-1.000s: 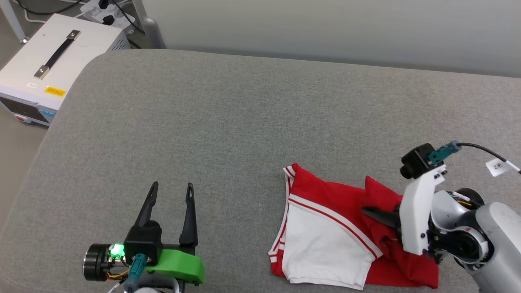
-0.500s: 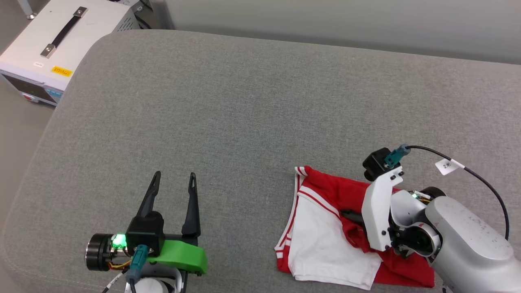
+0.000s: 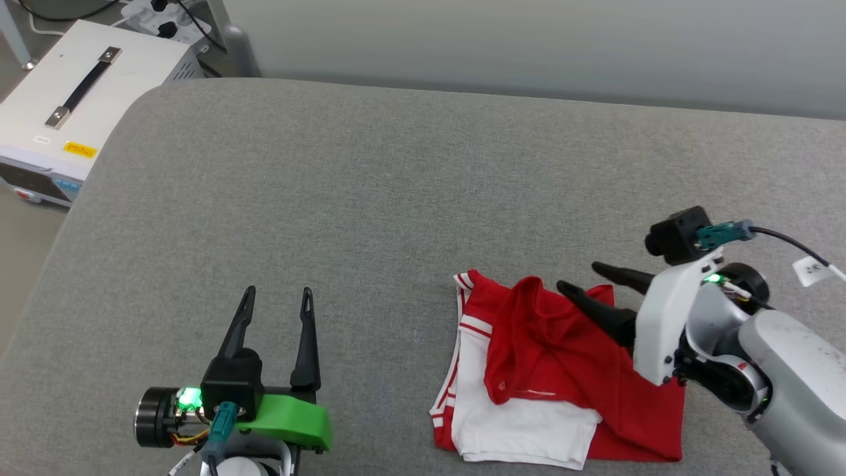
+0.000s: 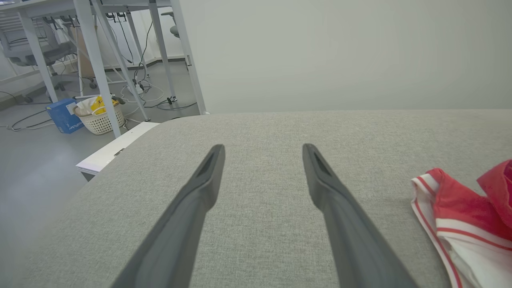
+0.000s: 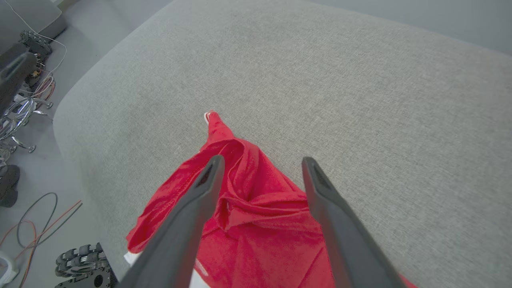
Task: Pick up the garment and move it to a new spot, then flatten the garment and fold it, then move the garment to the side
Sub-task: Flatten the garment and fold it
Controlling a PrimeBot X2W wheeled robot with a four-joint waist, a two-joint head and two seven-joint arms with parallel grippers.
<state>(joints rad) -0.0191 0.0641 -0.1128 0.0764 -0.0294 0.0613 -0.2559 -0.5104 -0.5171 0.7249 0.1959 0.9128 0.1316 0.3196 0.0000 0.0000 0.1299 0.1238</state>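
The garment (image 3: 548,357), red with a white sleeve and striped trim, lies bunched on the grey cushion at the lower right of the head view; its edge shows in the left wrist view (image 4: 460,216) and its red folds in the right wrist view (image 5: 256,200). My right gripper (image 3: 585,277) hovers open just over the garment's far right part, fingers pointing left, with nothing between them (image 5: 260,160). My left gripper (image 3: 277,297) stands open over bare cushion at the lower left (image 4: 262,150), well apart from the garment.
The grey cushion (image 3: 370,198) has a rounded left edge with floor beyond. A white case with a black handle (image 3: 73,99) stands off the far left corner. A wall runs along the back. Table legs and a basket (image 4: 96,116) stand on the floor.
My right gripper opened and let go of the garment, lifting back to the right. A red fold now lies over the white sleeve. The head camera shifted slightly.
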